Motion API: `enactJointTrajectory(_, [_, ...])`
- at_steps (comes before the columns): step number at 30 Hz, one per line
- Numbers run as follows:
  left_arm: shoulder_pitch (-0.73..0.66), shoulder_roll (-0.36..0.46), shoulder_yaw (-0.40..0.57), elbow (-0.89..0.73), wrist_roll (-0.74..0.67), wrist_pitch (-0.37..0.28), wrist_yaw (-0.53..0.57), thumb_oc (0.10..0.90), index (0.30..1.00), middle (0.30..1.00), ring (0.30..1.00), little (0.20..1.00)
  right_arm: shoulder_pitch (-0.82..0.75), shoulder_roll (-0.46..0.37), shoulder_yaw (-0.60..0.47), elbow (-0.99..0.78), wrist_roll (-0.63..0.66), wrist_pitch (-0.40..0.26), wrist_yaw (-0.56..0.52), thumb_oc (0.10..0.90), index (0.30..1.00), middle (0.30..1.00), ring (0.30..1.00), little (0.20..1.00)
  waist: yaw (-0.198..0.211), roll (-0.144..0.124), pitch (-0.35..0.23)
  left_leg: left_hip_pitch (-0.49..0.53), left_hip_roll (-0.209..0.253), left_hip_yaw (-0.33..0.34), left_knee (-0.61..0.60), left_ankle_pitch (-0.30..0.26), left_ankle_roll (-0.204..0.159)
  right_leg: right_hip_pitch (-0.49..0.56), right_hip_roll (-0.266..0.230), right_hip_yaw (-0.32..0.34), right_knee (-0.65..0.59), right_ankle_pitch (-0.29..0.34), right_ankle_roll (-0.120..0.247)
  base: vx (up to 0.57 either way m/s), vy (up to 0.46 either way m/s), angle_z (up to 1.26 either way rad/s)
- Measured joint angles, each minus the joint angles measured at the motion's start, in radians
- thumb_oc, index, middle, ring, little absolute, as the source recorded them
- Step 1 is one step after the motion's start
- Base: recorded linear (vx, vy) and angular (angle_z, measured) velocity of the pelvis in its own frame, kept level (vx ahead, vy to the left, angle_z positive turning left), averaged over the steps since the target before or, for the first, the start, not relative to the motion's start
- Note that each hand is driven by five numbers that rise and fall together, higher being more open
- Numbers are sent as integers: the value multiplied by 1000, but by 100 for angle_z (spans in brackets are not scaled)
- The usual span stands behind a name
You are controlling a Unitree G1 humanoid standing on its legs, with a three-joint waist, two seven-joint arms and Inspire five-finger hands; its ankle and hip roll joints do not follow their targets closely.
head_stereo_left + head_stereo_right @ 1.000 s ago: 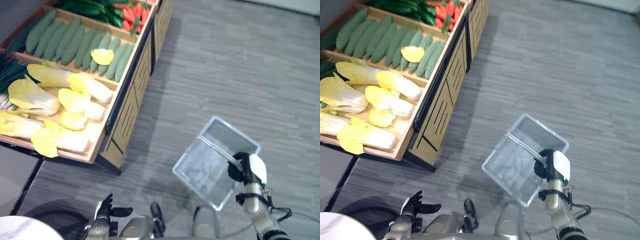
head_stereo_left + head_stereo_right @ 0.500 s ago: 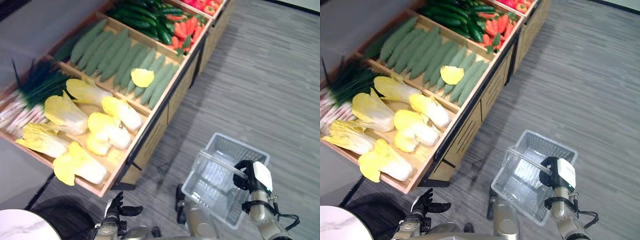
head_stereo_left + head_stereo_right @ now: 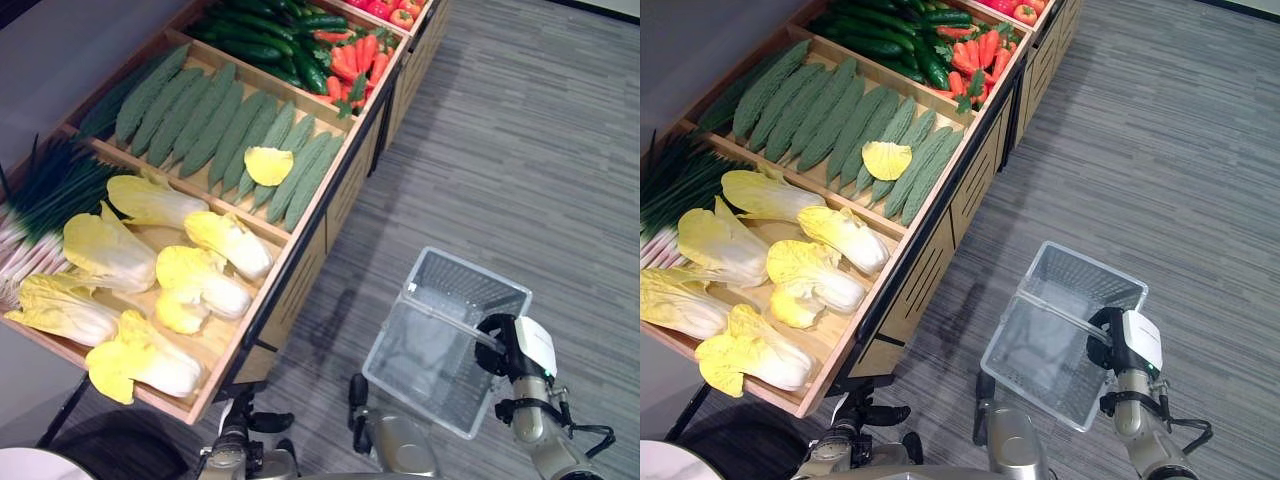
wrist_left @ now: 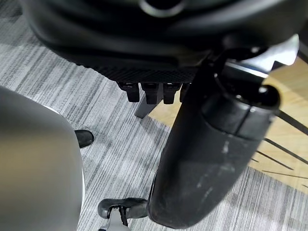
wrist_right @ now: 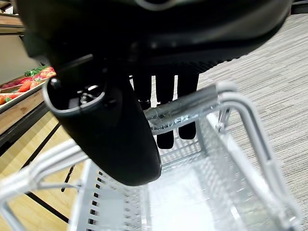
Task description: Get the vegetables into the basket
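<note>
Both eye views look steeply down from the head, sharing the produce shelf (image 3: pixel 200 170) at left, the grey floor (image 3: pixel 520 150) and the basket (image 3: pixel 1065 330) near right. Each wrist view looks along its own hand from very close, toward floor and shelf base.

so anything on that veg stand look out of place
One thing: a loose yellow cabbage leaf lies on the green bitter gourds, a compartment away from the cabbages. Otherwise the rows look tidy.

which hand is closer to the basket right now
Right. The right hand grips the basket by its handle; the left hand hangs low beside the vegetable stand, apart from it.
</note>
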Motion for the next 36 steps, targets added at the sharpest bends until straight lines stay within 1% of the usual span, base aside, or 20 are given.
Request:
enactJointTrajectory(5, [0,0,1,-1,0,-3,4,900,1000,1000,1000,1000,9,-5,0,24,-4,0,0,400,300,300,300,300,4,2,1,-27,6,-23,11,5,-6,2,-4,-24,7,-1,0,-8,-5,19])
enactJointTrajectory(6, [-18,3,-1,-2,0,-1,4,900,1000,1000,1000,1000,14,-3,-4,30,1,2,-3,400,300,300,300,300,-3,-13,7,-70,-5,-18,69,21,-34,5,-43,-61,2,-3,0,2,27,85])
enactJointTrajectory(7, [-37,2,-2,0,0,-1,5,900,1000,1000,1000,1000,19,-7,-6,43,4,1,-5,400,300,300,300,300,-16,-27,13,-105,-11,9,112,29,-48,16,-68,-93,-11,-2,-13,37,84,118])
enactJointTrajectory(9, [-38,-6,-7,-12,0,-8,6,900,1000,1000,1000,1000,17,-10,-7,66,7,2,-8,400,300,300,300,300,-4,-34,15,-133,10,127,114,33,-40,29,-85,-121,-18,-6,-15,4,86,80])
enactJointTrajectory(10, [-45,-9,-8,-11,1,-3,5,900,1000,1000,1000,1000,4,-2,-8,90,8,2,-19,400,300,300,300,300,0,-31,14,-157,31,220,127,15,-37,40,-92,-144,-31,-7,-12,-8,81,73])
enactJointTrajectory(11, [-57,-7,-34,-7,2,0,8,900,1000,1000,1000,1000,5,0,-5,90,9,2,-23,400,300,300,300,300,-7,-32,14,-183,32,308,111,5,-12,47,-113,-187,-40,-6,-7,101,263,96])
enactJointTrajectory(12, [-55,-6,-37,-9,2,3,4,900,1000,1000,1000,1000,16,4,-2,76,2,2,-23,400,300,300,300,300,-5,-29,12,-205,31,366,98,-8,19,48,-121,-209,-43,1,8,59,310,72])
enactJointTrajectory(13, [-52,-1,-36,-6,2,5,4,900,1000,1000,1000,1000,11,9,-1,75,0,2,-23,400,300,300,300,300,-4,-25,11,-202,29,366,116,-18,37,48,-120,-213,-35,5,14,49,326,31])
enactJointTrajectory(14, [-47,2,-36,-4,2,5,4,900,1000,1000,1000,1000,4,9,4,75,-1,0,-24,400,300,300,300,300,-1,-21,8,-192,14,335,120,-24,47,46,-120,-209,-28,6,16,3,210,-12])
enactJointTrajectory(15, [-39,4,-35,2,2,6,4,900,1000,1000,1000,1000,-2,6,5,75,-1,1,-24,400,300,300,300,300,-6,-11,2,-159,-11,297,66,-14,50,42,-122,-203,-13,9,26,-8,199,-8])
enactJointTrajectory(19, [-22,22,-32,5,3,7,3,900,1000,1000,1000,1000,10,5,4,73,0,0,-27,400,300,300,300,300,-6,-29,1,-116,-76,306,-37,44,83,31,-166,-182,5,31,67,-8,189,0])
enactJointTrajectory(21, [-11,30,-15,7,0,10,6,900,1000,1000,1000,1000,16,15,5,73,0,0,-27,400,300,300,300,300,-4,-33,-4,-105,-98,311,-58,56,98,33,-187,-179,4,57,70,-8,122,3])
enactJointTrajectory(24, [-10,40,9,6,0,9,7,900,1000,1000,1000,1000,5,33,18,74,0,0,-27,400,300,300,300,300,4,-40,-6,-96,-109,310,-62,65,98,38,-197,-174,4,66,75,-6,73,6])
enactJointTrajectory(27, [-9,51,17,7,0,5,6,900,1000,1000,1000,1000,-5,42,45,83,0,0,-25,400,300,300,300,300,30,-50,-9,-75,-112,305,-79,65,98,57,-193,-169,-2,71,78,-55,76,3])
enactJointTrajectory(30, [-9,58,19,11,0,3,5,900,1000,1000,1000,1000,-49,52,58,131,0,-7,-25,400,300,300,300,300,29,-64,-8,-61,-112,306,-87,65,99,64,-193,-170,5,74,82,-21,57,-1])
enactJointTrajectory(32, [-9,59,18,14,0,2,5,900,1000,1000,1000,1000,-66,54,57,161,0,-3,-25,400,300,300,300,300,30,-66,-9,-43,-108,308,-103,68,100,67,-193,-161,25,77,88,0,-11,3])
enactJointTrajectory(33, [-9,58,13,13,0,0,5,900,1000,1000,1000,1000,-70,54,56,172,1,-4,-25,400,300,300,300,300,23,-66,-8,-37,-101,295,-112,64,112,52,-192,-102,73,75,92,40,-65,19])
enactJointTrajectory(34, [-9,56,8,17,0,1,5,900,1000,1000,1000,1000,-68,54,54,175,7,-3,-26,400,300,300,300,300,14,-62,-10,-31,-97,272,-118,68,117,26,-188,-23,118,56,115,54,-109,32])
enactJointTrajectory(35, [-4,58,8,20,0,1,5,900,1000,1000,1000,1000,-63,54,52,175,9,-3,-29,400,300,300,300,300,7,-63,-16,-33,-97,266,-125,73,121,13,-187,31,140,42,138,54,-143,61])
enactJointTrajectory(36, [0,62,8,37,-1,0,1,900,1000,1000,1000,1000,-42,56,52,175,9,-4,-32,400,300,300,300,300,-1,-75,-31,-34,-96,232,-139,92,117,11,-206,115,135,29,158,22,-194,60])
